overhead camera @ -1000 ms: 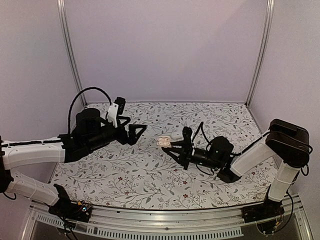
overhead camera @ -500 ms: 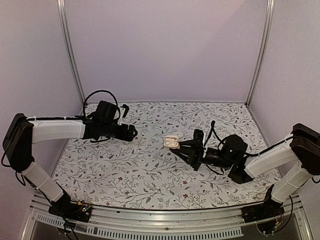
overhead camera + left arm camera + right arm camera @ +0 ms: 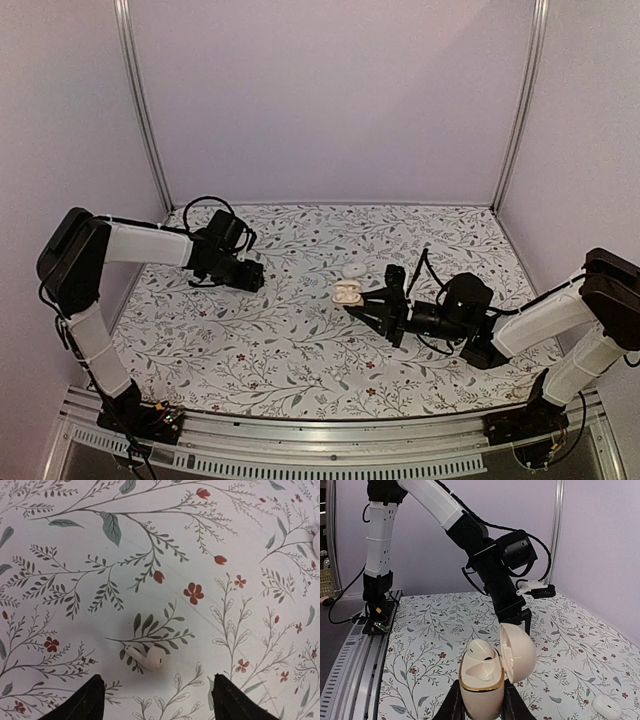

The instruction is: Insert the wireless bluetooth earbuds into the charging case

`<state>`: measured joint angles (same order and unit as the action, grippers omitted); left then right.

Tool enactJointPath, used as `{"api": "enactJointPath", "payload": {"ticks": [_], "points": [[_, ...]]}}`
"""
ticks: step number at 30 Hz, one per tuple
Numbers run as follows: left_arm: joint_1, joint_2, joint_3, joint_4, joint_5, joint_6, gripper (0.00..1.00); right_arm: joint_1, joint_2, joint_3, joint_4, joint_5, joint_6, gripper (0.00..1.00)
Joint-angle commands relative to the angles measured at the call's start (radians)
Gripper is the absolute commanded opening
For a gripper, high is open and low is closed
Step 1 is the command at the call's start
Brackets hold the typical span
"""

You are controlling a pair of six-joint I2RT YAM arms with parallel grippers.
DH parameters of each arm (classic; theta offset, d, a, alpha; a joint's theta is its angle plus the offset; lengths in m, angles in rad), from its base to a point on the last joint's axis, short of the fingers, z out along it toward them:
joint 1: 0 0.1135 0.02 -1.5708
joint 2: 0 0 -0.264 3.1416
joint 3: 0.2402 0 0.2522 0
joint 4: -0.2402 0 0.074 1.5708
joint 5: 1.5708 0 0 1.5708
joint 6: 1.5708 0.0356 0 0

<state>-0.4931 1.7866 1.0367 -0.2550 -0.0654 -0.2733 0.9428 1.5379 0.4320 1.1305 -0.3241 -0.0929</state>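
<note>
Floral-print white surface point(image 3: 300, 350), lilac walls point(image 3: 330, 100) behind. Left gripper point(image 3: 157, 695) low over the surface, fingers apart. One small glossy white stemmed earbud point(image 3: 147, 656) lies flat just ahead of the gap, touching neither finger. Right gripper point(image 3: 481, 709) clamped on the base of the white pebble-shaped charging case point(image 3: 480, 680), held upright near mid-surface, hinged lid open, gold rim showing. Small white oval piece point(image 3: 605, 706) lies on the surface near the case.
</note>
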Motion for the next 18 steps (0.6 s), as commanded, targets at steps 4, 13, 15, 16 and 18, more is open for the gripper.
{"api": "enactJointPath", "payload": {"ticks": [4,13,15,16,18], "points": [[0.031,0.063,0.045,0.090,0.144,0.022,0.73,-0.007,-0.012,0.003,-0.008,0.007,0.022,0.00],[0.051,0.157,0.117,0.091,0.162,0.038,0.69,-0.008,-0.003,0.014,-0.024,0.001,0.025,0.00],[0.053,0.165,0.124,0.075,0.156,0.034,0.67,-0.008,-0.004,0.014,-0.026,0.003,0.027,0.00],[0.052,0.165,0.120,0.071,0.156,0.031,0.67,-0.008,-0.005,0.014,-0.027,0.004,0.027,0.00],[0.053,0.161,0.106,0.068,0.159,0.026,0.65,-0.009,-0.007,0.014,-0.029,0.006,0.027,0.00]]}}
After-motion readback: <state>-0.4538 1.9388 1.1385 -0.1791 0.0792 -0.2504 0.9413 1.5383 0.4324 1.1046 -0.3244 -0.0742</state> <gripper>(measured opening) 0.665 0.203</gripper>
